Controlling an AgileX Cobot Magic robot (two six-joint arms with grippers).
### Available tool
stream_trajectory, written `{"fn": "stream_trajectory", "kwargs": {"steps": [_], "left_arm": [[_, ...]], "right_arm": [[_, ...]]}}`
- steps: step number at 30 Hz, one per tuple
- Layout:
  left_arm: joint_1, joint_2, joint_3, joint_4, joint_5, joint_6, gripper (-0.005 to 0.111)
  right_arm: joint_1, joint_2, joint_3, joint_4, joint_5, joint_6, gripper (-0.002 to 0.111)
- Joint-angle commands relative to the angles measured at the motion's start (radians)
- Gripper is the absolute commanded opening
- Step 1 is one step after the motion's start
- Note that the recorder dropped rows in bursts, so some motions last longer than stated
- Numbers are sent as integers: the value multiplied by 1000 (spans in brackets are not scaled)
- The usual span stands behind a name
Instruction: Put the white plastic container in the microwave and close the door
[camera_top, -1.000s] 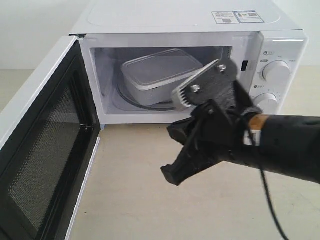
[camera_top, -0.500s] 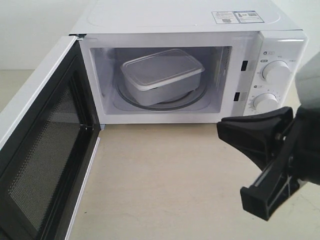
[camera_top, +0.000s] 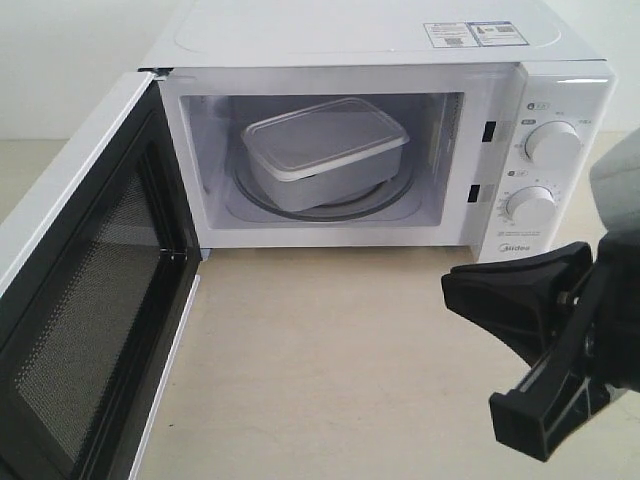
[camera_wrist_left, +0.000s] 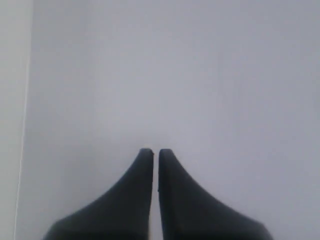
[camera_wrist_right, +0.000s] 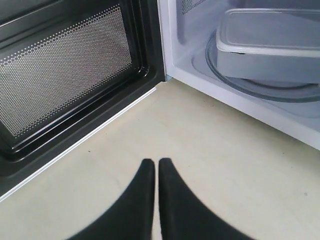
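The white plastic container (camera_top: 322, 150) sits with its lid on, on the glass turntable (camera_top: 372, 204) inside the microwave (camera_top: 400, 40). The door (camera_top: 90, 300) stands wide open to the left, black mesh inner face showing. My right gripper (camera_top: 450, 290) hangs low at the right, in front of the knob panel and away from the opening. In the right wrist view my right gripper (camera_wrist_right: 156, 162) is shut and empty over the table, with the container (camera_wrist_right: 270, 45) and the door (camera_wrist_right: 65, 75) ahead. My left gripper (camera_wrist_left: 155, 151) is shut before a plain pale surface and is hidden in the exterior view.
Two round knobs (camera_top: 552, 142) (camera_top: 530, 205) sit on the microwave's right panel. The beige tabletop (camera_top: 330, 360) stretches between the open door and my right arm. A pale wall rises behind the microwave.
My right gripper has drawn back from in front of the microwave opening to the lower right. The container now shows whole on the turntable. The door has not moved.
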Motion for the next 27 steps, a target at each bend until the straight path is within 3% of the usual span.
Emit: {"fn": "stream_trajectory", "kwargs": {"steps": [1,4,6,8,12,20,23,27], "left_arm": [[-8,-1,-28,-22,-297,2,4],[-8,-1,-26,-22,-295,-3,4],[-8,-1,-14,-23,-210,-44,4],[-8,-1,-22,-23,-24,-71,4],[-8,2,-109,-8,515,-81,4],[-8,212,-461,-156,1081,-120,4],[-8,256,-543,-154,1171,-120,4],[-8,263,-577,-154,1132,-118,4]], "right_arm": [[2,-4,5,5,-14,3,0],[2,-4,5,5,-14,3,0],[2,-4,5,5,-17,3,0],[2,-4,5,1,-17,-5,0],[2,-4,5,-3,-54,-24,0],[2,-2,5,-3,-267,-57,0],[2,-2,5,-3,-300,-57,0],[2,-2,5,-3,-310,-57,0]]}}
